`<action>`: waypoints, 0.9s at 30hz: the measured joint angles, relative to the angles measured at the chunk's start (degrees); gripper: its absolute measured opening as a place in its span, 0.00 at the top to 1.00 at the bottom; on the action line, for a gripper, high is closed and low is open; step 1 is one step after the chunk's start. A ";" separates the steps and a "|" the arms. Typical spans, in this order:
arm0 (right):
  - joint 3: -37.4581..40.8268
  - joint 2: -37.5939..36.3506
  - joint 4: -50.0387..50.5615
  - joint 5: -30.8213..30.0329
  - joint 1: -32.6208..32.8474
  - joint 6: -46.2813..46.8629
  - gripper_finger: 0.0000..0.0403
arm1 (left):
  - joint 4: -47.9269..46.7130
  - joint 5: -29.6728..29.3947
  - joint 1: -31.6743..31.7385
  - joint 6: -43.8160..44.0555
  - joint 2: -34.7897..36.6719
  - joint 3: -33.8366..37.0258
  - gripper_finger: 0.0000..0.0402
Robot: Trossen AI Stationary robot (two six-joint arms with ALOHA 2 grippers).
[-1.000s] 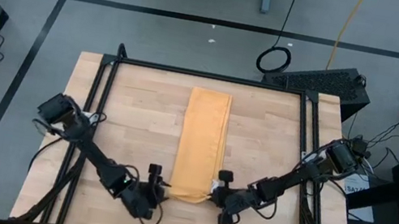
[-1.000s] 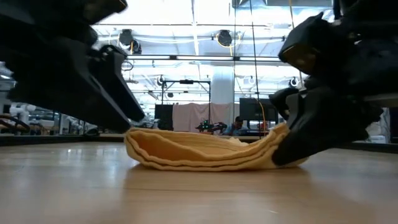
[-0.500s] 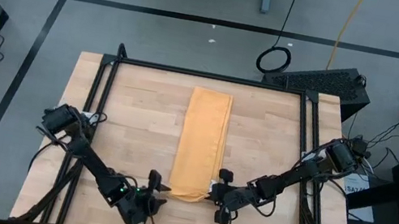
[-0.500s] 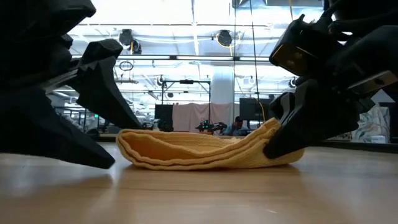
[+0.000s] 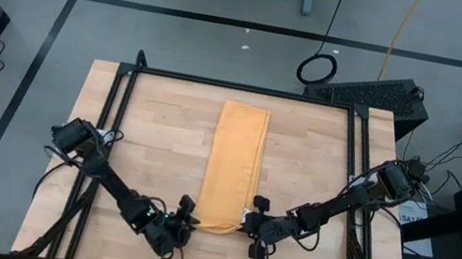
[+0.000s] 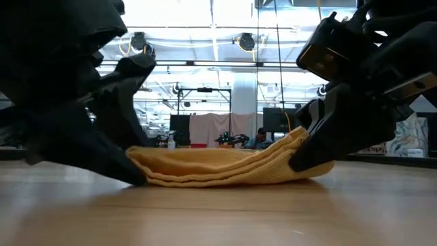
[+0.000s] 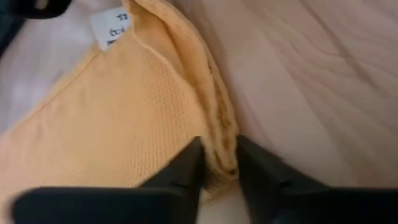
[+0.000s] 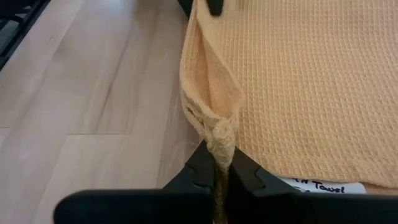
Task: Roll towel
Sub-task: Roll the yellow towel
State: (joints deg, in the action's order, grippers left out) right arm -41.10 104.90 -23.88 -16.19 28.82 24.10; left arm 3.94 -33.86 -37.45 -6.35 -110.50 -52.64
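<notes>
The left tool (image 7: 217, 163) has just closed in, apparently pinching the towel (image 5: 234, 164) near the tabletop's (image 5: 154, 135) front edge; the right tool (image 8: 222, 167) already pinches the opposite corner, so rolling can start.

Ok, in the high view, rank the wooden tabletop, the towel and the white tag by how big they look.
1. Wooden tabletop, largest by far.
2. Towel, a narrow folded strip on the tabletop.
3. White tag, smallest, barely a speck at the towel's corner by the right end effector.

Waffle-weave cloth towel (image 8: 292, 74) on smooth, matt wooden table (image 8: 93, 93).
</notes>
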 joint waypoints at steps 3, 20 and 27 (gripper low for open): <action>0.00 -0.04 0.10 0.03 0.04 0.91 1.00 | 0.08 0.73 0.22 0.16 0.25 0.00 0.95; -0.13 -3.58 -1.65 8.89 4.66 12.44 0.99 | 4.28 14.13 -0.31 22.75 9.35 -0.50 0.95; 0.96 -3.56 -1.26 7.19 5.18 21.95 0.99 | 3.70 24.03 5.27 22.32 7.57 -0.48 0.96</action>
State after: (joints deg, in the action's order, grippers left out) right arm -40.15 101.34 -25.13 -8.99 34.00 46.04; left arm 7.64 -9.83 -32.18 15.97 -102.93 -53.12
